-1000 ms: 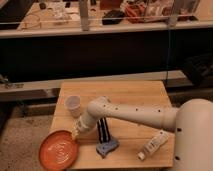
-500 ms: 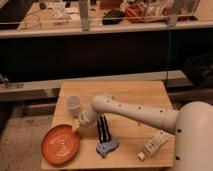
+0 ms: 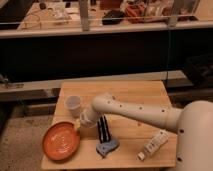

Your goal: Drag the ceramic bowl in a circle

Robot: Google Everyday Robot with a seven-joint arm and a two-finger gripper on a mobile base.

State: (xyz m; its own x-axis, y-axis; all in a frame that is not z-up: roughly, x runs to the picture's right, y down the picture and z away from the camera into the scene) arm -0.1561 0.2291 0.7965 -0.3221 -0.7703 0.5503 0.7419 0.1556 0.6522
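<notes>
The ceramic bowl (image 3: 60, 141) sits flat on the wooden counter (image 3: 135, 95) at its front-left corner, with its rim reaching close to the left and front edges. Its orange-red inside faces up and shows faint pale markings.

The gripper (image 3: 79, 124) is at the bowl's back-right rim, touching it or just above it; which of the 2 cannot be told. Whether the jaws are clenched on the rim or released cannot be told either. The white arm (image 3: 135, 112) reaches to it across the middle of the counter from the front-right corner, where the robot's rounded white body fills the view.

1 small white cup (image 3: 73, 105) stands upright near the left edge, just behind the gripper and apart from the bowl. A black, upright, pronged object (image 3: 103, 129) stands just right of the gripper, and a blue object (image 3: 107, 147) lies by the front edge just below it. A white tube (image 3: 154, 144) lies tilted near the front edge toward the right.
</notes>
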